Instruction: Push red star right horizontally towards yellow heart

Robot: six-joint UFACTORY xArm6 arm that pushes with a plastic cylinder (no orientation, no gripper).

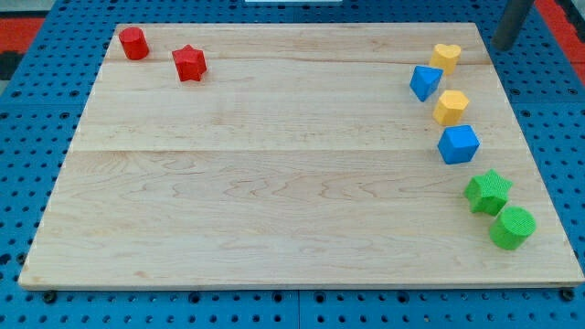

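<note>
The red star (190,62) lies near the board's top left. The yellow heart (446,57) lies near the top right, roughly level with the star and far to its right. My tip (503,46) is at the view's top right corner, just right of the yellow heart and far from the red star.
A red cylinder (134,43) sits left of the star. Down the right side lie a blue block (425,82), a yellow hexagon (450,107), a blue block (458,144), a green star (487,191) and a green cylinder (512,227). The wooden board (274,183) rests on a blue pegboard.
</note>
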